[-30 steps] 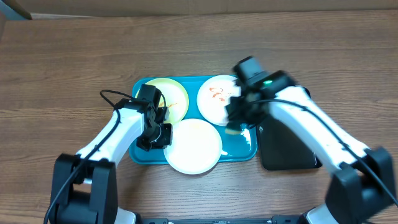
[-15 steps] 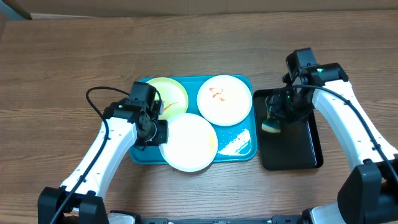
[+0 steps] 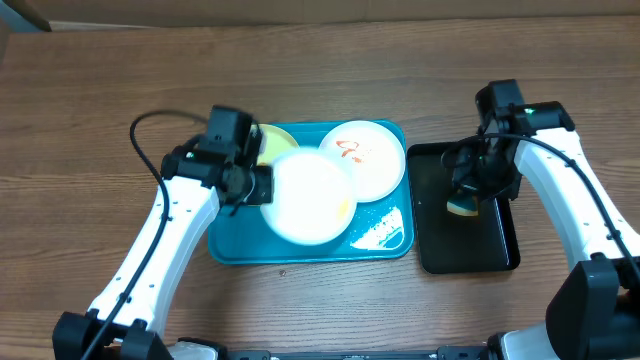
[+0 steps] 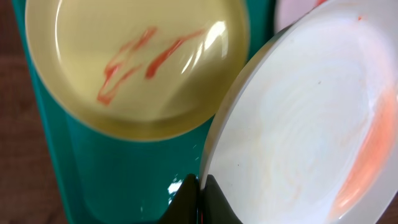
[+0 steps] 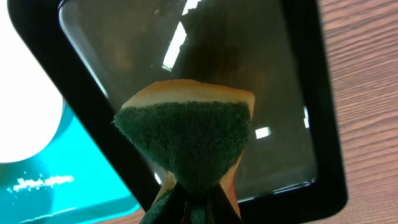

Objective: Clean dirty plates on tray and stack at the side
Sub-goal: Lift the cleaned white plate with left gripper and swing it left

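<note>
On tray [image 3: 385,240], three plates [image 3: 362,158], one perhaps lifted

Work surface: wooden table [image 3: 320,70], mid-brown, with darker grain streaks running left to right across the overhead view; it fills nearly the whole frame. The same table [image 5: 373,74] shows as a brown grained strip down the right side of the right wrist view, and the table [image 4: 12,162] appears again as a dark, blurred band at the left edge of the left wrist view. Along the far edge, a pale beige strip [image 3: 330,9] spans the frame; material cannot be told. Top-left corner: a blue object, cut off by the frame. Lighting: diffuse, from above; shadows on the wood are soft and short, the surface mostly matte.
</note>
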You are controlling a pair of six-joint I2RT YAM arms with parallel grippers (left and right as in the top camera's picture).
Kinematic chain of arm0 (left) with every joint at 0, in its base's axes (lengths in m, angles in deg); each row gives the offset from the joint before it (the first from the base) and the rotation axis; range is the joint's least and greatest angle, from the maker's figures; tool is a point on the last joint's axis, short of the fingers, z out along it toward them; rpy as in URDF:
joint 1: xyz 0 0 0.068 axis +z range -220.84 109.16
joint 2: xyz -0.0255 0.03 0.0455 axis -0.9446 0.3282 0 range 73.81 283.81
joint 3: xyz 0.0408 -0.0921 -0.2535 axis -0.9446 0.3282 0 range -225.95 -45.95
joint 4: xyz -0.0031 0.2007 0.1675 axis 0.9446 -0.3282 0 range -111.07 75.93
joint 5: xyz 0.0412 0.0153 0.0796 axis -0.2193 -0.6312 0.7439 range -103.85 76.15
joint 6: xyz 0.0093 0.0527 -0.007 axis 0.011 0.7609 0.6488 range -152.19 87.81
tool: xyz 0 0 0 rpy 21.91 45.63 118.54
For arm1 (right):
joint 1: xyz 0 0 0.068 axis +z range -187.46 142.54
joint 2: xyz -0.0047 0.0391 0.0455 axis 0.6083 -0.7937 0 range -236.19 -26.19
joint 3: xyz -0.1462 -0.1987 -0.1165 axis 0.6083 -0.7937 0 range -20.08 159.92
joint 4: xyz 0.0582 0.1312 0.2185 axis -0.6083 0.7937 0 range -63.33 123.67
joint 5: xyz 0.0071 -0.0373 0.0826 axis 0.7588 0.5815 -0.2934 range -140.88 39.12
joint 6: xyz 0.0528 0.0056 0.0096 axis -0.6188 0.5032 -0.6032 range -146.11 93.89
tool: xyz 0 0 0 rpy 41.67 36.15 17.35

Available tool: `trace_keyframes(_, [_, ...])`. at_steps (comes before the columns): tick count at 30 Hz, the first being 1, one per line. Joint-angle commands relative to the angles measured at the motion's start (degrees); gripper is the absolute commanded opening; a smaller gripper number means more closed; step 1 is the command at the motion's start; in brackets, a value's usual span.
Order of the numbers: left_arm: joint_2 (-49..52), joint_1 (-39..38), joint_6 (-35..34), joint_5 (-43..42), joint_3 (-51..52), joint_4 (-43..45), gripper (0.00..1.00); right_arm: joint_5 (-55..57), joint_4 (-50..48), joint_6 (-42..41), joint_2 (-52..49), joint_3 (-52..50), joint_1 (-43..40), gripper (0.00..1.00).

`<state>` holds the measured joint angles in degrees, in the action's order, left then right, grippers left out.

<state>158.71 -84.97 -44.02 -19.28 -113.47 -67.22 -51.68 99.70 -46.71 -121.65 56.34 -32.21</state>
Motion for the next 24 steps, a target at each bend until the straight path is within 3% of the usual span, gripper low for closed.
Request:
trace_keyframes(1, [-1.77,-5.07,1.53,1.84,-5.68,1.14,0.04,1.57,-0.42,-2.05,4.17,0.04,-2.49,0.04])
trace_keyframes(6, [-1.77,-11.34,1.53,2.80,-6.88,7.65,0.04,-0.83,-0.39,-2.12,8.96,0.04,-8.28,0.04])
trace_keyframes(11, [-1.27,-18.56,2.14,8.85,-6.86,17.81,0.04,-3.02,1.01,-0.24,14.99,0.04,-16.09,0.04])
trace_keyframes(17, [5.33,-23.96,-1.01,8.83,-6.88,26.82,0.04,-5.95,2.62,3.08,16.06,0.04,-17.22,0.04])
trace_keyframes(24, [14.45,-29.77,0.42,11.50,-6.88,41.86,0.04,-5.95,3.85,3.10,16.06,0.04,-17.22,0.04])
